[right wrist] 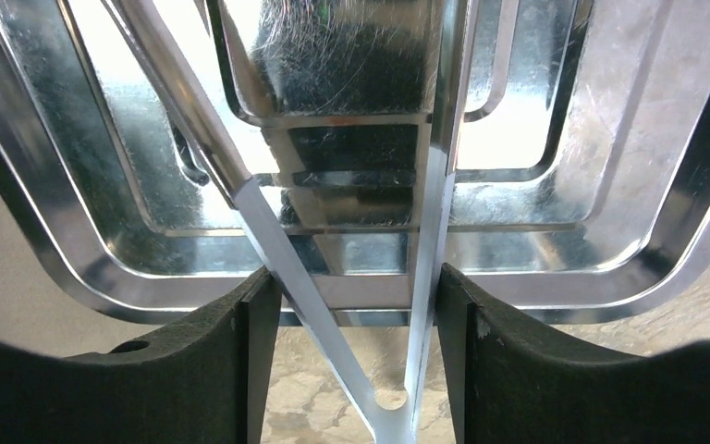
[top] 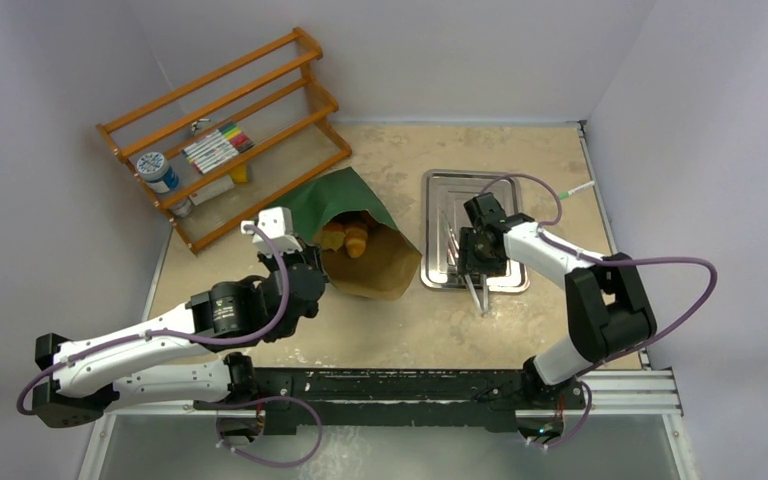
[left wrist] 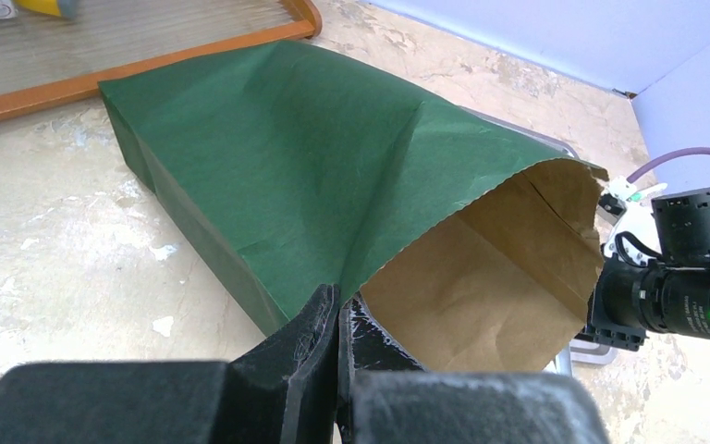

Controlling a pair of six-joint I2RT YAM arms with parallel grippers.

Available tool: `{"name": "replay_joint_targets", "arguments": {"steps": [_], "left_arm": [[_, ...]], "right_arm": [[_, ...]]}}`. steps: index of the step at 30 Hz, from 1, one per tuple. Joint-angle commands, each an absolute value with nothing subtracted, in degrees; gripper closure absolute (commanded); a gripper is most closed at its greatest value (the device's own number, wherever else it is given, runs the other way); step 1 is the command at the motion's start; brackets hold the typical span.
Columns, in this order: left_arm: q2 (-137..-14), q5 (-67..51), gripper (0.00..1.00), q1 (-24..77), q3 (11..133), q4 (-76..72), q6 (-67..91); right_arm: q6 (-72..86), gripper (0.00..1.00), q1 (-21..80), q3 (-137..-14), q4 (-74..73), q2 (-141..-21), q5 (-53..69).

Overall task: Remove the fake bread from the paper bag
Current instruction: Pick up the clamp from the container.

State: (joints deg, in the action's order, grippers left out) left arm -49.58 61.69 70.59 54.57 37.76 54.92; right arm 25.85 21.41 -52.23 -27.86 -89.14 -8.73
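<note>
A beige mottled table [top: 520, 330] stood between pale walls [top: 460, 50]. The paper bag [top: 345, 200] lay on its side mid-table, orange fake bread [top: 348, 237] showing inside its open mouth. Right of the bag, a metal tray [top: 445, 200] held tongs [right wrist: 263, 231]. The left pincer [left wrist: 336, 324] was clamped on the bag's lip; the right pincer [right wrist: 356, 277] gripped the tongs.

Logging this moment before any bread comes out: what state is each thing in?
paper bag, on its side, mouth open
fake bread, inside the paper bag, near its mouth
left gripper, shut on the paper bag's lip
right gripper, fingers closed on the tongs
tongs, arms spread, lying across the tray
tray, no bread on it
</note>
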Motion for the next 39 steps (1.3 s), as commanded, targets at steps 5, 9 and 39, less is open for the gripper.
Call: {"name": "replay_joint_targets", "arguments": {"steps": [5, 9, 39], "left_arm": [[-49.27, 61.25, 1.0, 70.66, 57.19, 39.47, 59.12], [-51.47, 59.25, 1.0, 70.66, 56.85, 40.66, 61.64], [-51.02, 58.23, 1.0, 70.64, 47.04, 40.71, 72.13]], "right_arm": [[27.74, 0.44, 21.36, -50.82, -26.44, -83.68, -7.55], [28.63, 0.44, 21.35, -49.9, -25.47, -83.85, -6.97], [33.81, 0.59, 26.21, -54.04, -31.87, -68.54, -7.43]]}}
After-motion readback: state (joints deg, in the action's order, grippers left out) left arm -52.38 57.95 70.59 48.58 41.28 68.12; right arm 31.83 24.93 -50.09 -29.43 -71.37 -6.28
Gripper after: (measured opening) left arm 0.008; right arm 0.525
